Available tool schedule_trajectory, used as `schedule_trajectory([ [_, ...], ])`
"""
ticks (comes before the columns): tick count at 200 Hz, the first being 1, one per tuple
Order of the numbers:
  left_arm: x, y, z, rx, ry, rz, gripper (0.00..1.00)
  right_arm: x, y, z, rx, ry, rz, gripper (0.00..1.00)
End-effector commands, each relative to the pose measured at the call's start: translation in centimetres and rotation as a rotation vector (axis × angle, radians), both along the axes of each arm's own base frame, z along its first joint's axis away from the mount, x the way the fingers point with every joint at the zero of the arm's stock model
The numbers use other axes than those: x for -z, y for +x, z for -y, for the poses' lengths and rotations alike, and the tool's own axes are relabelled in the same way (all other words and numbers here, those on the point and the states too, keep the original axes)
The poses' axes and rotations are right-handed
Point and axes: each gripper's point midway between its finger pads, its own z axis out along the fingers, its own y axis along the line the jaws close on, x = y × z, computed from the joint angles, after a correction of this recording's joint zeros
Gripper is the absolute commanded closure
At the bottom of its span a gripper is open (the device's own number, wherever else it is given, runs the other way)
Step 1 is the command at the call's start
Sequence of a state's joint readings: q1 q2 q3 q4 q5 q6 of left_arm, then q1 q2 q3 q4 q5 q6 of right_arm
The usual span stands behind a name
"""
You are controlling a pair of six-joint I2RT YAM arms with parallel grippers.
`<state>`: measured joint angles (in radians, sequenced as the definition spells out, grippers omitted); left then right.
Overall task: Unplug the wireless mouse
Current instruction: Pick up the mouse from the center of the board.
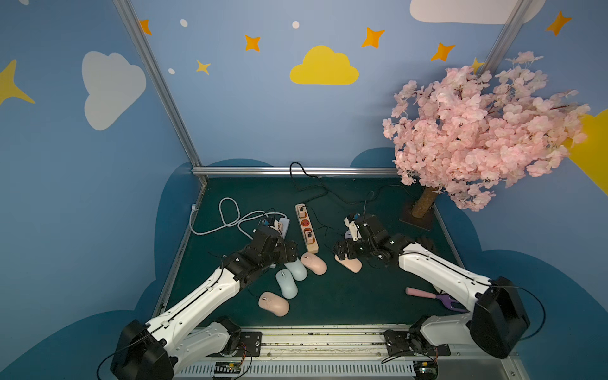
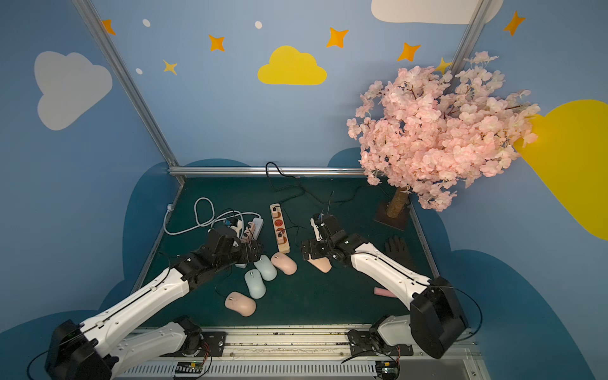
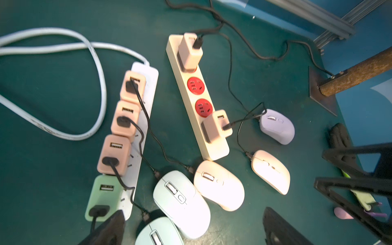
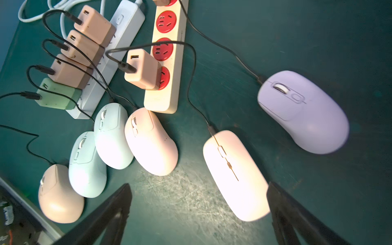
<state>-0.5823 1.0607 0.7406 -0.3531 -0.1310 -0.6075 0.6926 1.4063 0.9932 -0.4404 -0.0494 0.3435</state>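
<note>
Currently both arms reach over the green table mat (image 1: pixel 362 296) toward a cluster of six mice, each plugged in by a thin black lead. The right gripper (image 4: pixel 199 185) has its jaws spread wide and grips nothing. It hangs over the tail end of the flat pink mouse (image 4: pixel 235 176). One finger overlaps that mouse's rear edge in the right wrist view, though whether they touch is hard to judge from there. This mouse lies between the lilac mouse (image 4: pixel 303 112) and the rounder pink mouse (image 4: pixel 151 142). Its cable (image 4: pixel 191 84) runs to a pink charger (image 4: pixel 142 70) seated in the end socket of the cream power strip (image 4: pixel 161 104).

The left gripper (image 3: pixel 194 212) is likewise wide apart and empty. It is poised over a mint mouse (image 3: pixel 182 203) and a second mint mouse (image 3: pixel 159 233), which lie side by side near the end of the white power strip (image 3: pixel 148 76). That strip carries three pink chargers (image 3: pixel 125 118) and one green charger (image 3: pixel 101 195). A peach mouse (image 1: pixel 273 303) lies nearest the robot's base, just beside the nearer mint one.
</note>
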Motion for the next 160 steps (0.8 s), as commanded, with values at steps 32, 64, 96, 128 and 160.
schedule_trajectory([
  [32, 3.1, -2.1, -2.2, -0.121, -0.02, -0.162, 0.07, 1.3, -3.8, -4.0, -0.219, -0.099, -0.109, 0.02],
  [64, 4.8, -4.5, -5.9, -0.249, -0.015, -0.228, 0.09, 2.2, -5.7, -6.3, -0.253, -0.093, -0.144, 0.05],
  [96, 5.5, -6.3, -8.4, -0.322, -0.047, -0.275, 0.11, 3.2, -6.5, -7.8, -0.268, -0.1, -0.165, 0.07],
  [128, 4.3, -7.3, -9.5, -0.347, -0.041, -0.25, 0.1, 2.9, -7.8, -9.7, -0.325, -0.125, -0.117, 0.08],
  [160, 4.2, -7.2, -10.6, -0.383, -0.047, -0.278, 0.09, 2.5, -9.7, -11.0, -0.423, -0.151, -0.091, 0.09],
])
